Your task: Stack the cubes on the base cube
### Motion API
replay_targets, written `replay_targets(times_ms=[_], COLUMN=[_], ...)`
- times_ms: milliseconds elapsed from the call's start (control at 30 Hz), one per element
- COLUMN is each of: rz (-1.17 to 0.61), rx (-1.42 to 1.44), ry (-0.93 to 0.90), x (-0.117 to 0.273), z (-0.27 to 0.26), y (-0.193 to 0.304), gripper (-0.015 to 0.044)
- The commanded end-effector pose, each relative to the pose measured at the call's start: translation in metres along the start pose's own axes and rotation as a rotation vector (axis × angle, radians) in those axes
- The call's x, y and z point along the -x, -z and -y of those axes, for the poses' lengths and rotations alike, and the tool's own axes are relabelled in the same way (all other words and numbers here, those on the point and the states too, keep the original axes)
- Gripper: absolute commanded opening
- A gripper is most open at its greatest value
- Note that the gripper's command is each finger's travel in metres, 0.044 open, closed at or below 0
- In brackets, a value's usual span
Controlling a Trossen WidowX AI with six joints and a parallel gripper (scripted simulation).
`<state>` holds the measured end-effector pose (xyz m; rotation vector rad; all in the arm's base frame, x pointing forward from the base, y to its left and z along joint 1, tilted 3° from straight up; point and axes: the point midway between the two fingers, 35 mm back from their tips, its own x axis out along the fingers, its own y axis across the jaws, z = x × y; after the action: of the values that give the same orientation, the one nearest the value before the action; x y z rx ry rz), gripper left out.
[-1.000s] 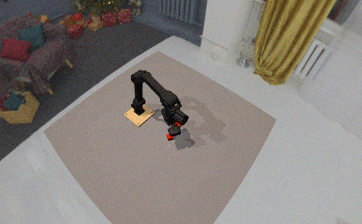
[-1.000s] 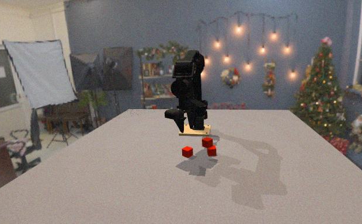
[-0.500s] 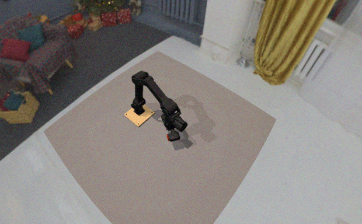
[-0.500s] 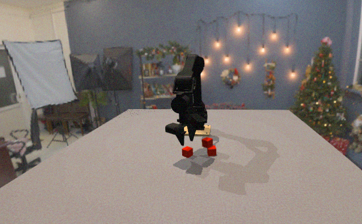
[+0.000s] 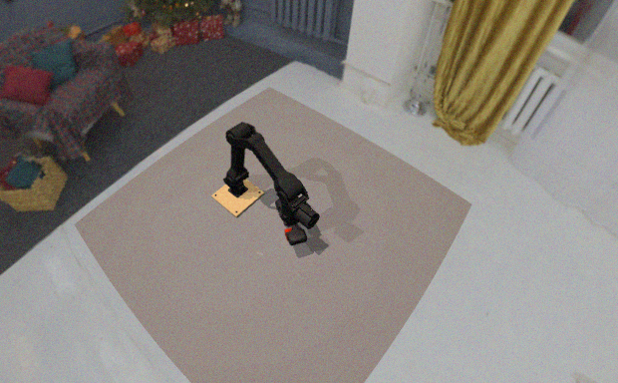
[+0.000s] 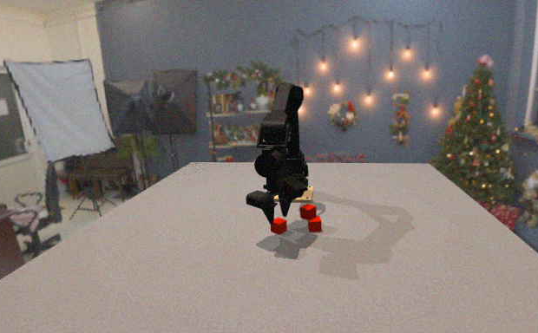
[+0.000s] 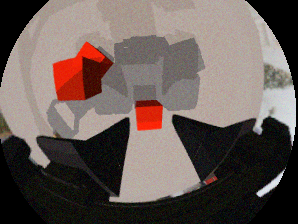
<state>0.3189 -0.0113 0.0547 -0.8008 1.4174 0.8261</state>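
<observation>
- The table [image 6: 147, 269] stretches wide on every side of the arm, its edges well away
- Two red cubes [image 6: 311, 218] sit stacked, one on the other, left of the claw as the arm faces
- A loose cube [image 6: 278, 225], small and red, lies flat just below the claw [image 6: 278, 213], whose fingers stand partly open, gripping nothing

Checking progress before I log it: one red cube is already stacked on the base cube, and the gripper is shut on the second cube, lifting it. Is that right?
Not quite. One red cube is stacked on the base cube, but the gripper is open and holds nothing. The second cube sits on the table below the spread fingers, as the exterior and wrist views show.
</observation>
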Motion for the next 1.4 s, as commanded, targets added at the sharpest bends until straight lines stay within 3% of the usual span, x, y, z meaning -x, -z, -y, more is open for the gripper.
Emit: replay_targets(times_ms=[0, 267, 467, 1367], rz=[-0.006, -0.006, -0.006, -0.006], rx=[0.003, 0.003, 0.003, -0.017], ry=[-0.009, -0.009, -0.009, 0.009], x=[-0.01, -0.021, -0.021, 0.031], z=[-0.001, -0.002, -0.002, 0.006], y=[0.001, 0.001, 0.001, -0.002], gripper=[0.0265, 0.0265, 0.0107, 0.0105])
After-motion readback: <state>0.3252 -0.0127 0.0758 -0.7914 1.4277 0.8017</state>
